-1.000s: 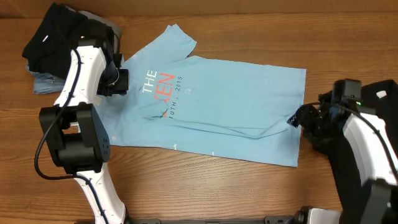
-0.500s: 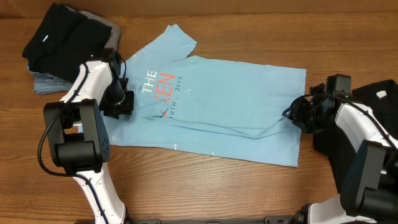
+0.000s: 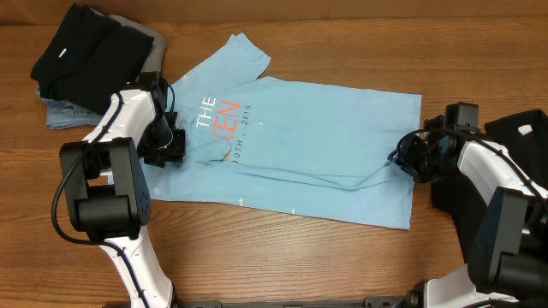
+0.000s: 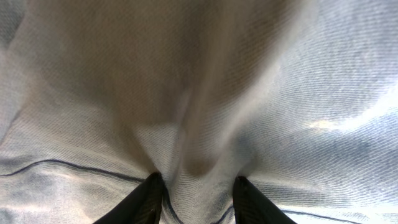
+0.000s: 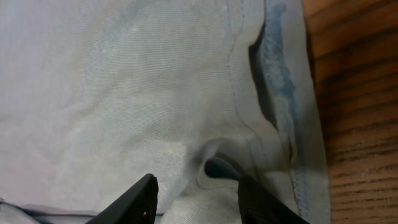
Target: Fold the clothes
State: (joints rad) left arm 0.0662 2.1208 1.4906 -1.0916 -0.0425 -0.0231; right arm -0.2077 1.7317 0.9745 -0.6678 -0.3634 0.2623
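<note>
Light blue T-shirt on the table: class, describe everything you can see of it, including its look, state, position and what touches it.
The light blue T-shirt is soft knit fabric, spread flat but wrinkled on the wooden table, with a long crease across its lower half. White and coral-red lettering sits near its left end, and one short sleeve points toward the far edge. The left gripper presses its left edge and the right gripper its stitched hem, each with jaws apart and fabric bunched between.

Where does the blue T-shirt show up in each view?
Overhead: T-shirt spread across mid-table, lettering toward its left.
Left wrist: T-shirt fills the whole frame.
Right wrist: T-shirt fills all but the right edge.
Landmark: stitched hem against the bare table; overhead it is the shirt's right edge; not identifiable in the left wrist.
</note>
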